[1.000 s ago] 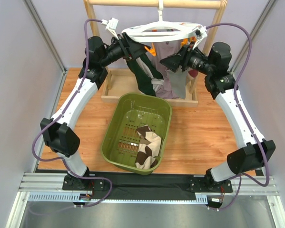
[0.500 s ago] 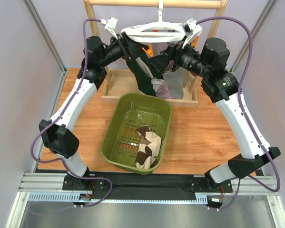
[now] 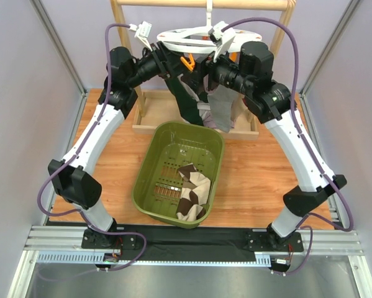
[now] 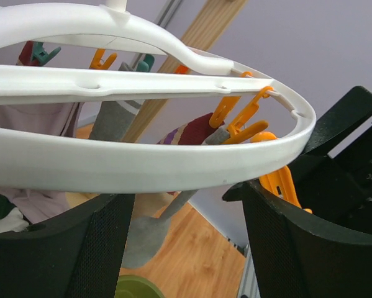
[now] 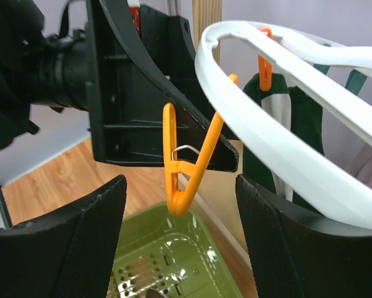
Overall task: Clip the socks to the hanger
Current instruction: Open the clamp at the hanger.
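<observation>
The white round hanger hangs from the wooden rail, with a dark green sock and a lilac-grey sock clipped under it. A brown-and-cream sock lies in the basket. My left gripper is open at the ring's left side; in its wrist view the ring runs across its fingertips. My right gripper is open, and an orange clip dangles empty between its fingers. A grey sock and a maroon striped sock hang on the far side.
The olive-green basket stands mid-table below the hanger. The wooden rack's rail and its base frame stand at the back. The left gripper's black body is close behind the orange clip. More orange clips hang from the ring.
My right arm has swung left under the hanger, from just right of its centre to near the left gripper, and now frames an orange clip. The left arm has barely moved.
</observation>
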Tool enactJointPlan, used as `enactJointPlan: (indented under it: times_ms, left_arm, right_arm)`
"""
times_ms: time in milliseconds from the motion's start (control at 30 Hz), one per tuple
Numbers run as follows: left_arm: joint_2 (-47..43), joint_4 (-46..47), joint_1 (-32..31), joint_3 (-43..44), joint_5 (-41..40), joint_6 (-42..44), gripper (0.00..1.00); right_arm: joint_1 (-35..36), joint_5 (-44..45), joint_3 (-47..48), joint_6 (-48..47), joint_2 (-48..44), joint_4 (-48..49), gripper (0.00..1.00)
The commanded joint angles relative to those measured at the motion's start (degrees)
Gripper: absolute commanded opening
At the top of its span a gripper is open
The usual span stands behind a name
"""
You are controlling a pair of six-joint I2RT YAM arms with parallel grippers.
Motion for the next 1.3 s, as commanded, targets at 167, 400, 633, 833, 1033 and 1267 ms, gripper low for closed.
enactJointPlan:
  times_ms: [167,400,633,833,1033,1267]
  left_arm:
    - [-3.0,-2.3,-0.3,2.0,0.5,1.5,0.76]
    - [-2.8,-5.3,-0.1,2.2,-1.4,2.9,0.76]
    - [-2.4,-5.8,0.2,2.5,-1.0,3.2,0.77]
    - [-2.1,-5.6,0.4,2.8,-0.5,3.0,0.77]
    - [-2.0,-5.5,0.6,2.8,-0.4,3.0,0.77]
    - [-2.3,-5.3,1.2,1.6,-0.7,2.4,0.77]
  right_arm:
    - [2.7,5.6,4.4,-7.8,1.9,-2.1,0.71]
    - [2.7,8.1,5.5,-3.7,2.1,-1.4,0.72]
    - [2.0,7.7,10.2,-1.5,5.5,-2.4,0.71]
    - [1.3,8.1,11.3,-1.5,7.7,-1.0,0.69]
    - [1.3,8.6,8.2,-1.5,7.4,3.6,0.64]
    - [1.3,11.2,6.5,0.6,7.1,7.1,0.44]
